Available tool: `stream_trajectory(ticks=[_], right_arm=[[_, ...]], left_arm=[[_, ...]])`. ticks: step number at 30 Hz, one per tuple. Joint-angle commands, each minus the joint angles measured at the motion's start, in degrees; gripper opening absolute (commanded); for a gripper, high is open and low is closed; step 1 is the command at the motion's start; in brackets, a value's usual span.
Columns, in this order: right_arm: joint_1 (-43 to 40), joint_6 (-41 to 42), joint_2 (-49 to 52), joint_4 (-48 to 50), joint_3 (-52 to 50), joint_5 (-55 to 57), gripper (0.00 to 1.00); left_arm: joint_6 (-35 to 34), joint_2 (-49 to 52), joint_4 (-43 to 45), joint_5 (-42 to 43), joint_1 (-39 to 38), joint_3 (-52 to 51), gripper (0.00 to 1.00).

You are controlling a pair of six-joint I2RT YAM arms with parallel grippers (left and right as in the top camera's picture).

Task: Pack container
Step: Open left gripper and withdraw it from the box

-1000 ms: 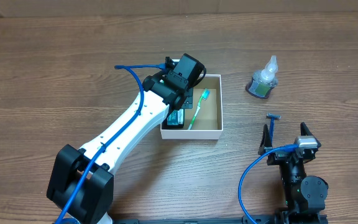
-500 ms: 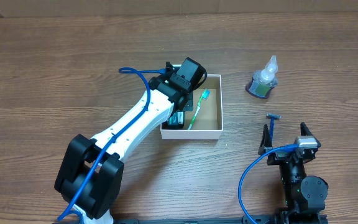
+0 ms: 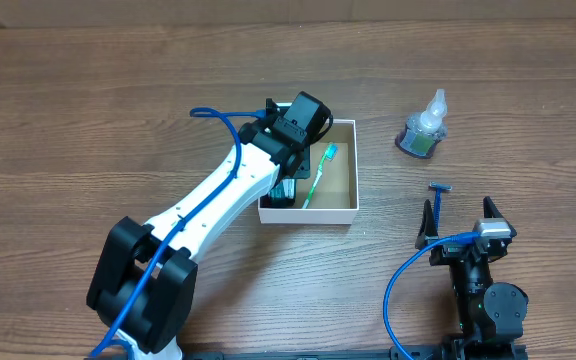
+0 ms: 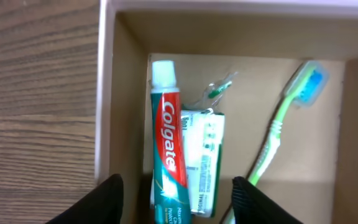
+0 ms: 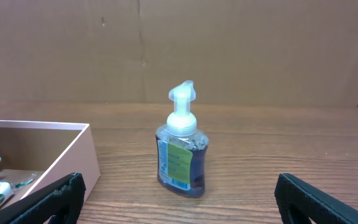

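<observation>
- Container (image 3: 308, 213) sits near the middle of the tabletop (image 3: 88, 120). It is a shallow square box with white outer walls, a brown inside and an open top.
- Left pincer (image 4: 180, 202) hangs over the container's 9 o'clock half. Its fingers are spread wide and released, and grip nothing.
- In the left wrist view, the toothpaste (image 4: 169, 155) lies just beside the container's 9 o'clock wall (image 4: 107, 93), parallel to it, with its cap toward 12 o'clock.
- A white packet (image 4: 202, 158) lies against the toothpaste on its 3 o'clock side. A small clear item lies at the packet's 12 o'clock end, too small to identify.
- The toothbrush (image 4: 278, 130) lies slanted, its head near the 1 o'clock corner. Bare brown floor shows between it and the packet, and again between it and the 3 o'clock wall.
- In the overhead view, the bottle (image 3: 423, 128) stands upright at 2 o'clock from the container, well apart from its rim, with bare wood between them.
- The razor (image 3: 439, 198) lies at 4 o'clock from the container, on the tabletop and apart from the wall.
- Right pincer (image 3: 458, 222) rests just past the razor's 6 o'clock end, raised well over the tabletop. Its fingers are spread and released.
- The right wrist view faces the bottle (image 5: 180, 152), with the container's corner (image 5: 73, 155) toward 9 o'clock and open wood between the two.
</observation>
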Motion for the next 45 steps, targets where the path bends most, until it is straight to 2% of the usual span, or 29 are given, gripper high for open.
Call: stream_trajectory(ticks=[1, 4, 9, 11, 17, 22, 45], right_arm=[[-0.20, -0.07, -0.44, 0.31, -0.61, -0.13, 1.00], [-0.20, -0.07, -0.44, 0.31, -0.61, -0.13, 1.00], [-0.20, -0.07, -0.44, 0.31, -0.61, -0.13, 1.00], [-0.20, -0.07, -0.44, 0.31, -0.61, -0.13, 1.00], [-0.20, -0.07, -0.44, 0.31, -0.61, -0.13, 1.00], [-0.20, -0.07, -0.44, 0.31, -0.61, -0.13, 1.00], [-0.20, -0.07, -0.44, 0.31, -0.61, -0.13, 1.00]], left_arm=[[-0.09, -7.19, -1.57, -1.42, 0.02, 6.12, 0.60], [0.26, -10.62, -3.39, -4.24, 0.42, 8.44, 0.78], [0.28, -15.28, -7.82, -8.20, 5.31, 9.57, 0.90], [0.66, -17.00, -10.95, -8.39, 9.86, 9.57, 1.00], [1.77, -17.88, -18.69, -9.68, 22.40, 9.55, 1.00], [1.77, -17.86, -20.00, -7.98, 27.98, 9.55, 1.00], [1.77, -17.86, -19.93, -8.00, 28.92, 9.55, 1.00]])
